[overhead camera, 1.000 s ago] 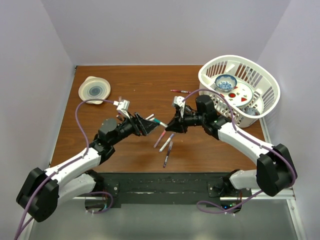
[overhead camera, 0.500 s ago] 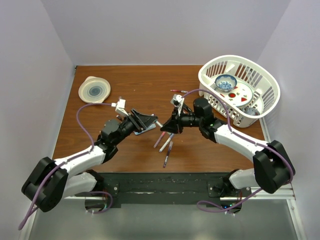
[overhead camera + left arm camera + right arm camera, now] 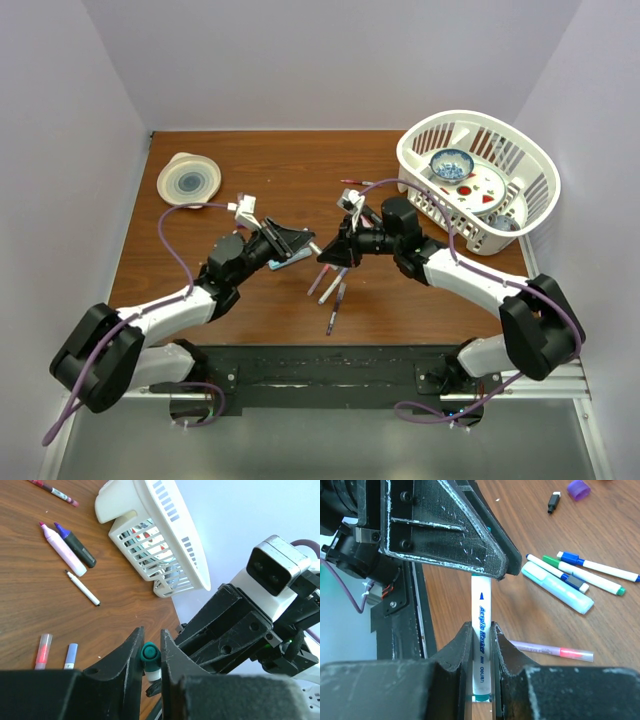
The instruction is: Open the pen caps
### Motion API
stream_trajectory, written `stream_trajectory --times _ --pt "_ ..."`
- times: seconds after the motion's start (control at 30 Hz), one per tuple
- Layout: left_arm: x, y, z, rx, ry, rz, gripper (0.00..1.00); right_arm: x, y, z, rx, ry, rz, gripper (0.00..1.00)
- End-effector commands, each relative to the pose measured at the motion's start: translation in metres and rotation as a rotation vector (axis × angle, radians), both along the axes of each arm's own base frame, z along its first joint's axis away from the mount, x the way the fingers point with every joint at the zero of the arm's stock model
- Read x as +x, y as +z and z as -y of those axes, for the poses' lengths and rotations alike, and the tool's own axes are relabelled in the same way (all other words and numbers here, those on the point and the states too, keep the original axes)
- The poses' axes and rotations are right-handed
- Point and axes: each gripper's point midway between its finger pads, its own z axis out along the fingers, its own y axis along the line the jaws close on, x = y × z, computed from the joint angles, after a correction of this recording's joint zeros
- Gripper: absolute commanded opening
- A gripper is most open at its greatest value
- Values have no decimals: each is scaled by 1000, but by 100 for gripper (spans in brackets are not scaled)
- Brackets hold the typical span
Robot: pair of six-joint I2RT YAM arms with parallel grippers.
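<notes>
Both claws share one white-barrelled pen (image 3: 481, 611) above the table (image 3: 260, 180): the right gripper (image 3: 480, 628) is clamped narrow on the barrel, and the left gripper (image 3: 151, 636) pinches its teal cap (image 3: 149, 653), which looks not yet off. A loose purple cap (image 3: 578, 488) and black cap (image 3: 553, 501) suggest some pens are done; the blue-capped pen (image 3: 599, 567) and others wait

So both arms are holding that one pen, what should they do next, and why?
Probably pull straight apart, lengthwise. The left tool is shut on the teal cap, the right tool on the pen's white barrel, and the cap looks not yet off.
</notes>
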Motion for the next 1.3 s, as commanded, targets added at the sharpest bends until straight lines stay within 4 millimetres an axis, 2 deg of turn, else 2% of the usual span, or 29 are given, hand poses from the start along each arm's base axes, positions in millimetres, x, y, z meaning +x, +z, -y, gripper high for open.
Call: stream_trajectory --times 0.0,0.03,0.1,0.13,0.2,0.27,0.3,0.37,0.4,0.5,0.57,0.6,0.63,0.7,0.8,0.9,1.0,1.07,1.1,1.17,1.27 --pt "10 38 -4 -25 52 98 0 0 -3 -3 -6 -4 -10 0" --pt "12 44 -12 -22 84 114 0 -1 -4 -3 -8 2 -16 0" --pt "29 45 -38 5 214 100 0 -5 -5 -3 -7 16 -26 0" --pt "33 58 -55 -2 283 124 0 -6 -7 -3 -5 22 -34 0" --pt "59 62 -109 17 505 83 0 -11 -12 -4 -8 38 -47 0" --pt "68 77 -146 -14 630 72 0 -15 -16 -7 -17 58 -53 0" --pt "75 81 -174 -24 704 73 0 -15 -17 -7 -24 65 -44 0" --pt "82 83 -189 -45 716 46 0 -17 -22 -7 -40 73 -50 0" --pt "86 82 -205 -44 750 39 0 -17 -23 -7 -44 77 -39 0" --pt "92 67 -216 -14 744 6 0 -13 -22 -5 -61 69 -14 0" --pt "93 49 -216 35 730 -37 0 -8 -22 -3 -86 54 13 0" --pt "95 36 -219 67 732 -71 0 -5 -20 -1 -102 62 73 0" --pt "93 16 -221 118 732 -126 0 1 -27 7 -152 28 73 0" --pt "91 -21 -221 166 704 -213 0 11 -22 13 -182 33 136 0" --pt "83 -75 -223 210 680 -358 0 20 -24 27 -203 36 140 0" --pt "81 -108 -231 229 696 -429 0 24 -23 36 -191 39 128 0" --pt "84 -127 -234 253 699 -467 0 25 -23 39 -195 39 132 0" --pt "86 -135 -233 262 695 -492 5 27 -25 40 -200 34 130 0" --pt "86 -144 -233 267 689 -520 8 28 -26 41 -203 30 128 0" --pt "88 -148 -233 264 684 -534 13 30 -30 41 -212 31 120 0" --pt "93 -154 -231 262 673 -548 27 31 -32 42 -220 30 111 0"
